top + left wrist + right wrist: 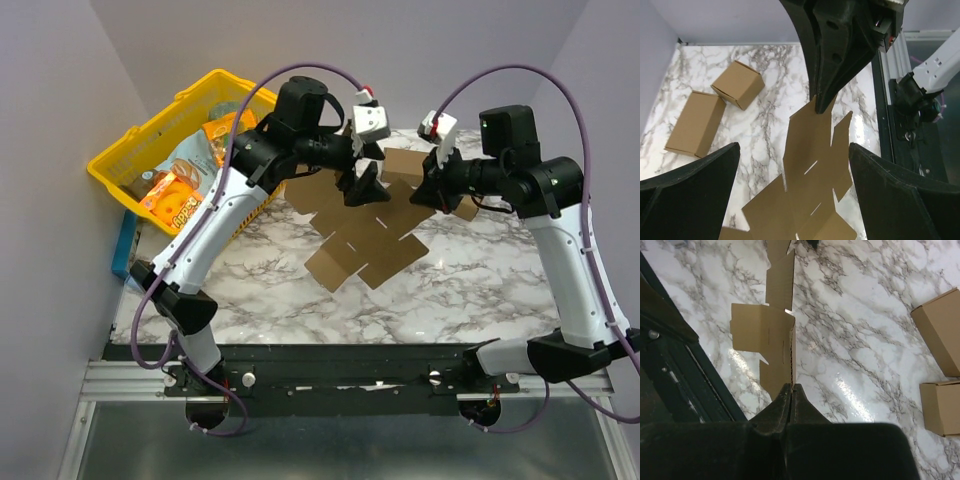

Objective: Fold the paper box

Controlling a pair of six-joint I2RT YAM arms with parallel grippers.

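— Where is the paper box [362, 243]?
— Around the middle of the table [480, 290]. It is a flat brown sheet, not yet folded up, with its flaps and tabs spread out. Its far right end is in the right gripper [791, 388].
— Held how?
— The two fingers are pressed together on the sheet's edge. From the right wrist, the cardboard runs straight out of the tips, edge-on at first, then with flaps opening to the left.
— Is the sheet off the marble?
— The gripped end is raised. Whether the near end touches the table I cannot tell.
— And the left gripper [793, 147]?
— Spread wide, holding nothing. It hangs above the sheet, with one finger to each side of it in the left wrist view, touching neither edge.
— Are the two arms close?
— Yes. Both reach toward the far edge, and their tips are near each other over the cardboard.
— Anything else up there?
— A squarish cuboid [738, 85] and a long cuboid [694, 125], both closed brown cardboard. They lie just beside each other near the far edge, apart from the sheet. A yellow basket [112, 180] with snack packets sits at the far left corner.
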